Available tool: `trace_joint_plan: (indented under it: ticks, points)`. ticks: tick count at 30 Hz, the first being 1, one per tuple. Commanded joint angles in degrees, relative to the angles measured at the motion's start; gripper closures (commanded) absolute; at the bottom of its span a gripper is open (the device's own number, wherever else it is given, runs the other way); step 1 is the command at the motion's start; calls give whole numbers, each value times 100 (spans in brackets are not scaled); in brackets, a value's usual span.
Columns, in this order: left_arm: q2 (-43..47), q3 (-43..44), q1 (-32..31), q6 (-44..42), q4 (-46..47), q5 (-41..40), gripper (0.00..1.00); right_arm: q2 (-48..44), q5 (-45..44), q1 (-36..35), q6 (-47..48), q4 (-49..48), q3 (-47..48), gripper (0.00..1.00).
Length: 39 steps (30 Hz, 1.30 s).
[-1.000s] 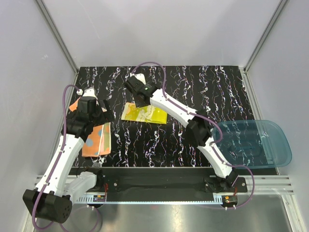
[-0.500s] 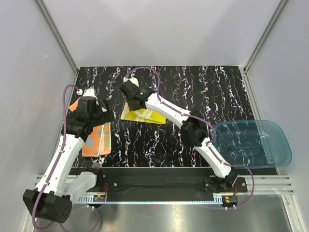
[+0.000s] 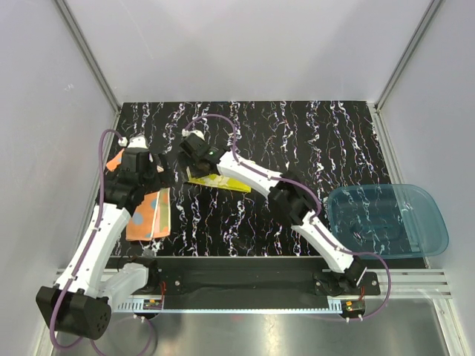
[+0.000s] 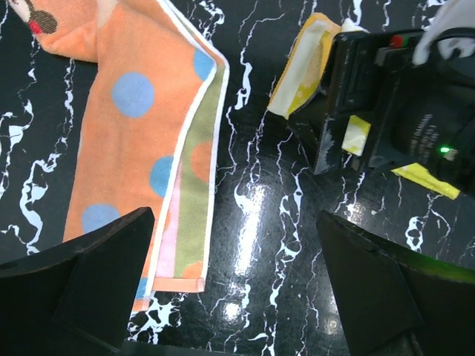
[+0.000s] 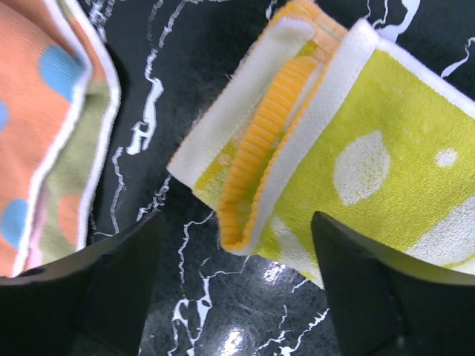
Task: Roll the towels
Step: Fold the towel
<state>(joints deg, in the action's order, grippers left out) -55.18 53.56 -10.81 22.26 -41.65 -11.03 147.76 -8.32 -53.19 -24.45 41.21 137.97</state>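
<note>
The orange towel with blue polka dots point(image 3: 148, 215) lies folded lengthwise at the left of the table and also shows in the left wrist view point(image 4: 126, 141). The yellow towel point(image 3: 219, 181) lies folded in the middle; its layered left end shows in the right wrist view point(image 5: 297, 141). My left gripper point(image 3: 148, 180) hovers open and empty over bare table beside the orange towel's long edge point(image 4: 237, 297). My right gripper point(image 3: 194, 157) is open and empty, its jaws either side of the yellow towel's left end point(image 5: 241, 289). The orange towel is close at its left point(image 5: 44, 111).
A translucent blue tray point(image 3: 390, 219) overhangs the table's right edge. The black marbled table point(image 3: 312, 141) is walled by grey panels at the back and sides. The right gripper's body point(image 4: 393, 111) sits close to my left gripper.
My right arm has swung left along the yellow towel to its left end, covering more of it. The left arm has barely moved.
</note>
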Motion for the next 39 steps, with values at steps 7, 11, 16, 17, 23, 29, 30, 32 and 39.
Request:
trace_joint_plan:
  ticks: [7, 11, 16, 17, 23, 29, 30, 32, 39]
  points:
    - [-177, 67, 8, -55, -36, -426, 1, -2092, -354, 141, 116, -465, -1016, 2]
    - [-212, 58, 0, -47, -1, -409, 1, -3032, -461, 528, -462, -456, -2866, 3]
    - [-537, 128, -26, -90, 271, 293, 1, -3983, 118, 1231, -965, -850, -4724, 11]
    - [-782, 181, -114, -56, 280, 277, 1, -4044, 381, 1415, -992, -930, -5127, 12]
    - [-2020, 988, -439, 164, 271, -57, 3, -3843, 787, 1645, -816, -1001, -5308, 20]
    - [-3436, 2024, -615, 138, 298, -31, 6, -3264, 1217, 1847, -956, -983, -5088, 25]
    - [-3595, 2131, -615, 103, 298, -5, 6, -3132, 1288, 1882, -957, -1036, -5070, 27]
    - [-4052, 2429, -615, 51, 298, 30, 7, -2991, 1428, 1909, -992, -1106, -5009, 29]
    - [-5090, 3115, -624, -64, 245, 153, 16, -2507, 1474, 1909, -1027, -1054, -4806, 43]
